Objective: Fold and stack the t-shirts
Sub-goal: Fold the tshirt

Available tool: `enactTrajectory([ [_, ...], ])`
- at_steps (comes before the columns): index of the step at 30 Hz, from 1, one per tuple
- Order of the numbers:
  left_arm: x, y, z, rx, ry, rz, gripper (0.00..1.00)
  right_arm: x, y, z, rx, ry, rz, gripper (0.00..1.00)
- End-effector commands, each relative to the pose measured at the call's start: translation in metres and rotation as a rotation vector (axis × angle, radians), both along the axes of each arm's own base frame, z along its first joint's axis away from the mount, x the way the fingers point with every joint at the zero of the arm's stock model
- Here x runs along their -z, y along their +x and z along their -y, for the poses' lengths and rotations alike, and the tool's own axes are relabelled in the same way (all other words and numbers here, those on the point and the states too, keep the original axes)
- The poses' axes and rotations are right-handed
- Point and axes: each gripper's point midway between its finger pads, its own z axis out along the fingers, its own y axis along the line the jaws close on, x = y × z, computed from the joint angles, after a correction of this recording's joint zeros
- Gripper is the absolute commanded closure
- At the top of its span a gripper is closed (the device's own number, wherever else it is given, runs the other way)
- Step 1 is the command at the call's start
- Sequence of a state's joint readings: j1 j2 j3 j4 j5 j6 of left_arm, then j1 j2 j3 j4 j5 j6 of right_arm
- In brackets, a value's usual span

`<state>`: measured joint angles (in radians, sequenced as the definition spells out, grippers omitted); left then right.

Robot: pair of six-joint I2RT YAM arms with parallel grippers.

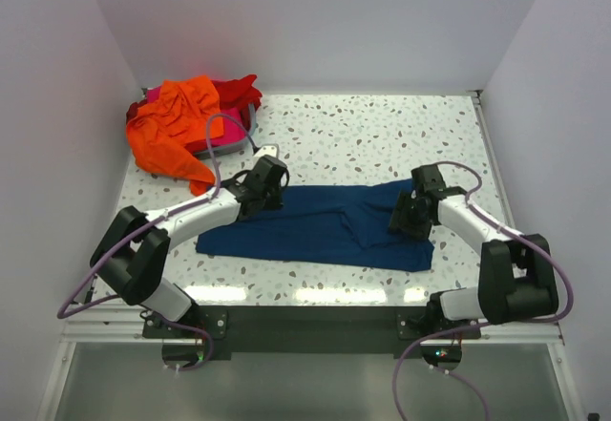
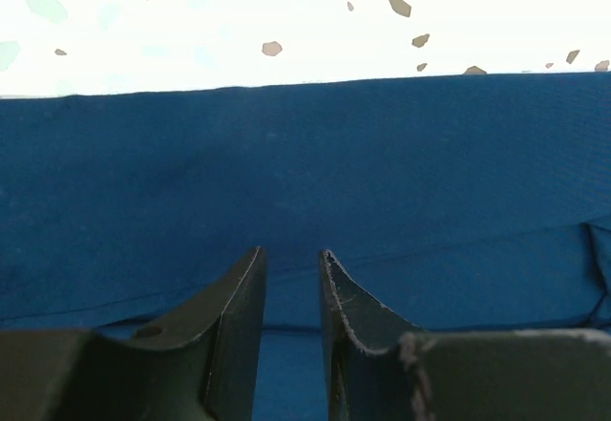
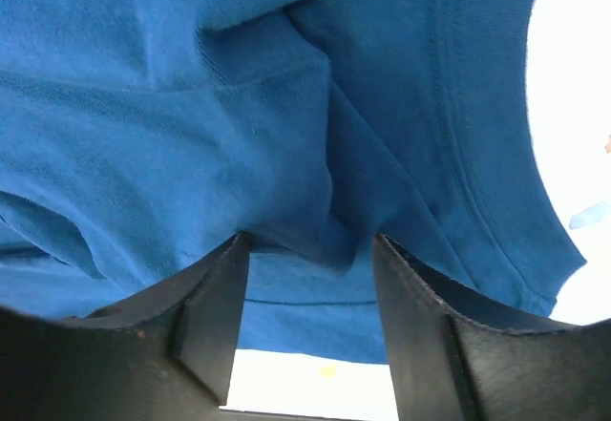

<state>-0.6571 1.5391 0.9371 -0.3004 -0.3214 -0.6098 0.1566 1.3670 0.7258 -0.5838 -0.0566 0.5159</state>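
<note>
A navy blue t-shirt [image 1: 315,225] lies folded into a long band across the near half of the table. My left gripper [image 1: 270,180] is low over its far left edge. In the left wrist view its fingers [image 2: 291,254] stand a narrow gap apart over flat blue cloth [image 2: 305,154], with nothing clearly pinched. My right gripper [image 1: 406,216] is at the shirt's right end. Its jaws [image 3: 310,240] stand wide, with a raised fold of blue cloth [image 3: 191,106] sagging between the tips. The orange t-shirt [image 1: 177,125], the red one [image 1: 243,90] and the pink one [image 1: 229,130] lie heaped at the back left.
The speckled white table [image 1: 382,135] is walled in by white panels at the back and on both sides. The heap of bright shirts fills the back left corner, close behind my left arm. A purple cable loops over that arm.
</note>
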Motion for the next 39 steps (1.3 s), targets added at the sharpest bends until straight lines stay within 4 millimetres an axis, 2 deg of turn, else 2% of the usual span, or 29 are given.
enactTrajectory([
  [1,-0.002,0.005,0.001,-0.017,-0.009,0.03,0.67,0.001,0.013,-0.007,-0.019,0.036,0.038,0.44],
  [2,0.0,0.006,0.001,-0.018,-0.008,0.034,0.67,0.001,0.013,-0.007,-0.029,0.031,0.036,0.45],
  [6,0.034,0.001,-0.005,-0.017,0.062,-0.033,0.67,-0.005,0.01,0.0,-0.039,-0.005,0.035,0.52],
  [8,0.038,0.001,-0.003,-0.014,0.05,-0.034,0.67,-0.009,0.009,0.001,-0.046,-0.01,0.044,0.57],
  [9,0.044,-0.002,-0.004,-0.013,0.05,-0.047,0.67,-0.011,0.008,0.002,-0.048,-0.015,0.047,0.64],
  [11,0.048,-0.003,-0.003,-0.01,0.047,-0.052,0.67,-0.013,0.006,0.003,-0.054,-0.021,0.045,0.7],
  [16,0.054,-0.006,-0.005,-0.002,0.057,-0.064,0.67,-0.021,-0.006,0.007,-0.061,-0.036,0.023,1.0],
  [19,0.056,-0.006,-0.005,0.008,0.062,-0.063,0.67,-0.032,-0.014,0.011,-0.061,-0.053,0.02,1.0],
  [26,0.064,-0.004,0.001,0.038,0.057,-0.081,0.67,-0.063,-0.03,0.007,-0.049,-0.015,0.023,1.0],
  [35,0.062,-0.003,0.006,0.076,0.057,-0.078,0.68,-0.066,-0.053,-0.009,-0.047,0.09,-0.041,1.0],
  [39,0.062,-0.003,0.005,0.084,0.068,-0.077,0.68,-0.064,-0.059,0.0,-0.024,0.042,-0.054,0.98],
])
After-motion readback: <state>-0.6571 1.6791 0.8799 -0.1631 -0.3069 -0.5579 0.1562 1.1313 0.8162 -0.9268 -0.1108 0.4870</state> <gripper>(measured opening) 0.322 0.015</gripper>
